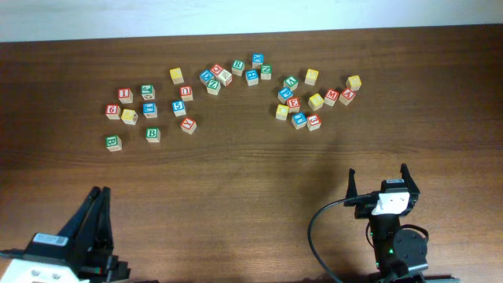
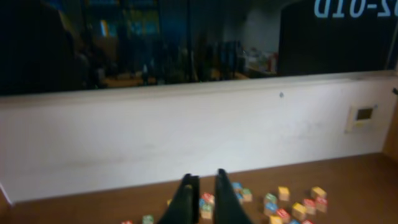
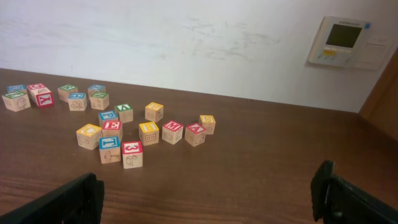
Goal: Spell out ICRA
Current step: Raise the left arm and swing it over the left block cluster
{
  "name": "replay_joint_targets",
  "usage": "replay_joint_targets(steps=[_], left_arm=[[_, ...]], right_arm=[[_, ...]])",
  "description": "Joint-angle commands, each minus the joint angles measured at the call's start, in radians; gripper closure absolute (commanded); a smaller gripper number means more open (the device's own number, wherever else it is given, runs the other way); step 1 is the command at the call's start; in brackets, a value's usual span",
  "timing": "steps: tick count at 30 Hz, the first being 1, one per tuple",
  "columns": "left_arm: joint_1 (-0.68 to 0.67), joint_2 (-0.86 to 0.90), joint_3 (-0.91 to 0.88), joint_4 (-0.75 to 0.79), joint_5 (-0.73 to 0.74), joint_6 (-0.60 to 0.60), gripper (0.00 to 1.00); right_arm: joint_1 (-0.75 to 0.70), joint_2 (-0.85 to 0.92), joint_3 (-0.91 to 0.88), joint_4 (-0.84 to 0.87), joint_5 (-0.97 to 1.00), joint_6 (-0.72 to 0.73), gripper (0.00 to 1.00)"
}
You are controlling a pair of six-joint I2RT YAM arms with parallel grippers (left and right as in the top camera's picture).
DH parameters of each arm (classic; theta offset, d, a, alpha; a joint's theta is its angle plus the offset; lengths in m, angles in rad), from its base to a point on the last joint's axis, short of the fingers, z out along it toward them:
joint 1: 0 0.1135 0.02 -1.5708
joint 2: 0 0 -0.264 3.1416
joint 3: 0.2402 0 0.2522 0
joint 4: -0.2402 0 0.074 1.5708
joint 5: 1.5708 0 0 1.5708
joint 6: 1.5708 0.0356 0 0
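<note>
1. Both grippers are sitting at the near edge of the table [image 1: 236, 181], well apart from every block. The right gripper [image 1: 378, 178] is standing wide open and carrying nothing. Its wrist view is showing the two fingers spread toward the frame's sides.
2. The left gripper [image 1: 100, 196] is holding its fingers [image 2: 186, 198] drawn nearly together, with nothing between them.
3. The letter blocks [image 1: 294, 102] are lying scattered across the far half of the table in a left, a middle and a right group. No blocks are standing in a row as a word.
4. A red block [image 3: 195, 133] at the right end of the right group is appearing to show an A. Most other letters are reading too small to confirm.
5. Handling, as a judgement: the blocks are looking like small painted wooden cubes, so they are likely behaving as light, rigid, non-fragile parts with flat faces that are not slipping easily.
6. Grasp point, as a judgement: closing from above on two opposite side faces, centred, is looking best. Several blocks are touching or lying just beside neighbours, so the faces with free finger room are the ones to choose.
</note>
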Motion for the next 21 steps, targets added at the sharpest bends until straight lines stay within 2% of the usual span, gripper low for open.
replay_joint_targets(steps=[1, 5, 13, 17, 21], left_arm=[[-0.004, 0.009, 0.011, -0.033, 0.027, -0.028, 1.00], [-0.004, 0.009, 0.011, -0.059, 0.031, -0.031, 1.00], [-0.004, 0.037, 0.015, -0.040, 0.000, -0.147, 0.99], [-0.004, 0.165, 0.093, -0.050, 0.000, -0.175, 0.99], [-0.004, 0.419, 0.325, -0.138, -0.008, -0.174, 0.99]], right_arm=[[-0.006, -0.008, -0.005, -0.008, -0.005, 0.005, 0.02], [-0.006, -0.008, -0.005, -0.008, -0.005, 0.005, 0.02], [-0.006, -0.008, -0.005, -0.008, -0.005, 0.005, 0.02], [-0.006, -0.008, -0.005, -0.008, -0.005, 0.005, 0.02], [-0.006, -0.008, -0.005, -0.008, -0.005, 0.005, 0.02]])
